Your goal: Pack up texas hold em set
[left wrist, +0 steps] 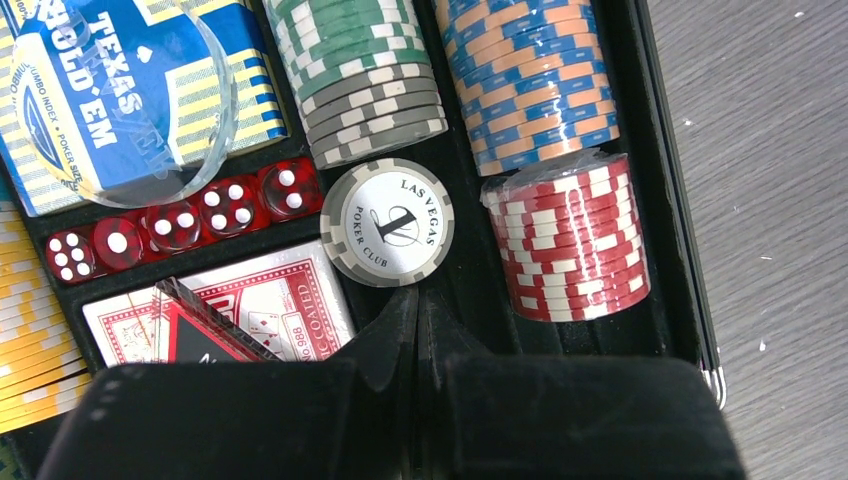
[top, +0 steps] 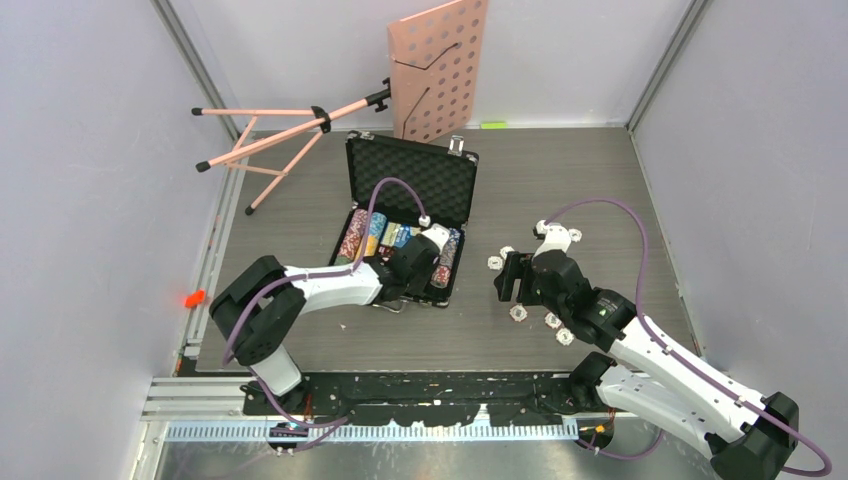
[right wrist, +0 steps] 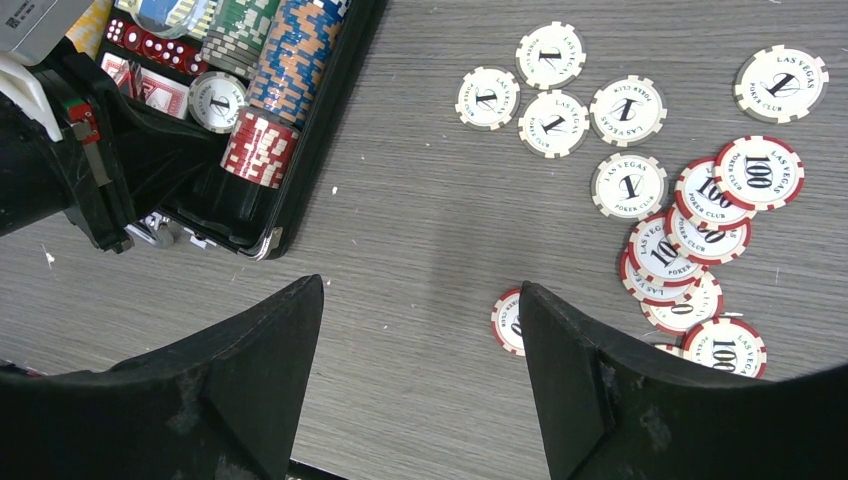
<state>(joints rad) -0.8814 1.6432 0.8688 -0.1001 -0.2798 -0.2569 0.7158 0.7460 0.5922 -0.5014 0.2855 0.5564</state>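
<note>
Two tabletop robot arms, the left arm (top: 330,285) and the right arm (top: 665,362), pair white plastic shells with black joint housings. A looping purple cable (top: 640,240) trails along each. Scuffed matte-black wedge-shaped fingers (right wrist: 250,380) tip the wrists.

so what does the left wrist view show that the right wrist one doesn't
Only the left wrist view: the readable Texas Hold'em print on the blue card box. Only the right wrist view: loose chips scattered on the table, white 1s and red-rimmed 100s, plus the open right end effector. Both: the red chip stack, the orange-and-blue stack, the red dice and a lone 1 chip in the case.
</note>
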